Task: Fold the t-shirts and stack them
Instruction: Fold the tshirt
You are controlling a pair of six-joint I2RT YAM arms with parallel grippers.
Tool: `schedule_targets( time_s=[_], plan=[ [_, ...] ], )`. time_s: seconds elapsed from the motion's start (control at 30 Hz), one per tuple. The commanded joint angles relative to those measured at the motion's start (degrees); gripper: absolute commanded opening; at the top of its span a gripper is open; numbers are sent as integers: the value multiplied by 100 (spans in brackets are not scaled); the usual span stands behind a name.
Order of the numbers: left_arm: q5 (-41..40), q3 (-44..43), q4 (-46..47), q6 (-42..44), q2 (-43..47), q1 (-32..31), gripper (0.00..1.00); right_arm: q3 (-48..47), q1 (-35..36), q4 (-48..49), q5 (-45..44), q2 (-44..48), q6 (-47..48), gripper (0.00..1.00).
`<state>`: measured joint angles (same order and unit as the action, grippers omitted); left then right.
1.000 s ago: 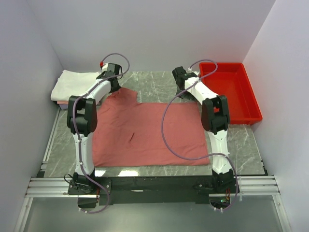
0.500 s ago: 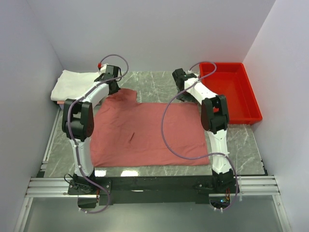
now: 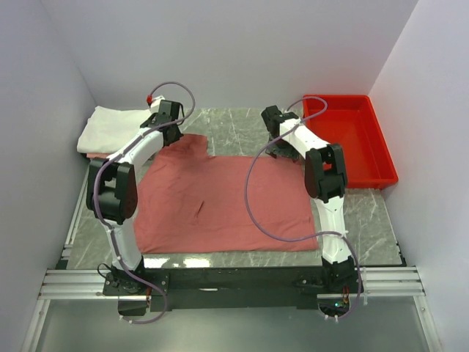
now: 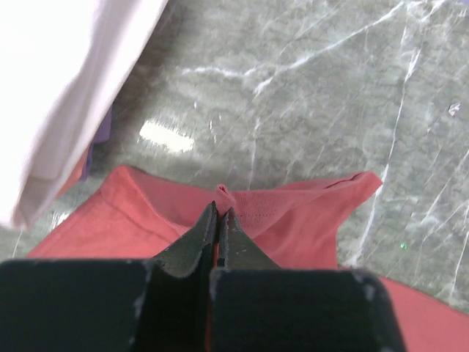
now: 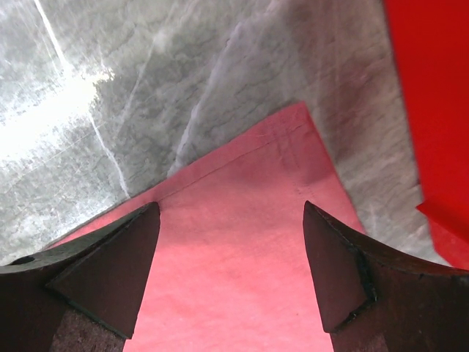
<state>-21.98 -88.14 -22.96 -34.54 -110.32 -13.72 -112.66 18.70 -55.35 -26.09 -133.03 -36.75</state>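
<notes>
A dusty salmon-red t-shirt (image 3: 220, 202) lies spread flat on the grey marble table. My left gripper (image 3: 173, 136) is shut on the shirt's far left sleeve edge (image 4: 253, 209), pinching a small fold of cloth between the fingertips (image 4: 221, 214). My right gripper (image 3: 281, 150) is open over the shirt's far right corner (image 5: 293, 139), its fingers (image 5: 110, 271) spread above the flat cloth. Folded white and pale pink t-shirts (image 3: 110, 128) are stacked at the far left; they also show in the left wrist view (image 4: 66, 95).
A rigid bright red plastic tray (image 3: 352, 139) stands at the far right; its wall shows in the right wrist view (image 5: 432, 110). White walls close in the table on three sides. Bare marble (image 3: 234, 125) lies beyond the shirt.
My left arm has swung leftward with the sleeve in its grip, and the shirt's left edge has shifted a little to the left. The right gripper has barely moved.
</notes>
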Motion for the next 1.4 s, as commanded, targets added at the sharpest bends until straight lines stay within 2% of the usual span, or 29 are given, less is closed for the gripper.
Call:
schedule_targets(
  time_s=[0.0,0.3,0.63,0.97,1.1,1.27,1.37],
  plan=[
    [-87,174,178,-140,459,-26,0,-36,-86,-169,130,-127,-262,85],
    [18,789,398,-316,1065,-35,0,78,-358,305,842,190,-833,86],
    [27,956,336,-404,1118,-35,0,-265,-393,112,701,-39,-974,86],
    [53,1000,406,-395,1153,-35,0,-55,-411,253,482,576,-877,86],
    [62,1027,406,-404,1180,-35,0,-203,-420,253,491,305,-904,86],
    [62,1071,406,-430,1268,-35,0,-853,-428,16,376,-284,-983,86],
    [62,1088,389,-456,1303,-35,0,-793,-420,33,350,-320,-1044,86]
  ],
)
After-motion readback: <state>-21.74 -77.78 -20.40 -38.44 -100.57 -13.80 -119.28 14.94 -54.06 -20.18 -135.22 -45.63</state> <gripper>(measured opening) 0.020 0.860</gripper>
